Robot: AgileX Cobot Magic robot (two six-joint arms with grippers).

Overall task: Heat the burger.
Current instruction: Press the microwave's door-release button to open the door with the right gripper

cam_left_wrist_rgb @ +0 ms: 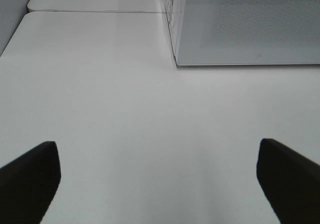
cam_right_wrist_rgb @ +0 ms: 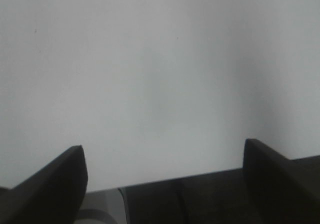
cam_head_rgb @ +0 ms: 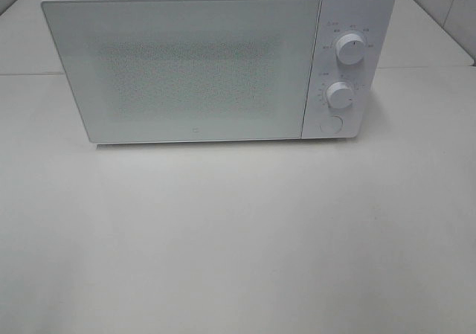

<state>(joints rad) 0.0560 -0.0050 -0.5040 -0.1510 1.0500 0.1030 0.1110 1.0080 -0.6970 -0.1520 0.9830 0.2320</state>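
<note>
On desk [cam_head_rgb: 238, 237], toward the back: white microwave [cam_head_rgb: 208, 59], door [cam_head_rgb: 178, 70] shut flush. No sight of burger in any view; presumably behind that door, unconfirmable through the dotted frosted panel. Left gripper [cam_left_wrist_rgb: 156, 151] spread wide over bare desk, holding nothing, facing microwave's front corner on the side away from the knobs. Right gripper [cam_right_wrist_rgb: 162, 149] spread too, nothing between fingers, facing a plain white surface; can't tell which. Neither visible from the high camera. Risks: twisting upper knob [cam_head_rgb: 349, 49] instead of lower knob [cam_head_rgb: 340, 95], close together and near identical; slipping off smooth round knob caps on a shallow pinch; shoving the light-looking box backward on the slick desk when pressing; bumping round button [cam_head_rgb: 330, 125] below the knobs, possibly popping the door. Materials: glossy hard plastic casing, boxy with rounded corners; flat glassy door with fine speckle screen; smooth white desk, low friction by the look; dark, blunt, wedge-shaped gripper fingers.
</note>
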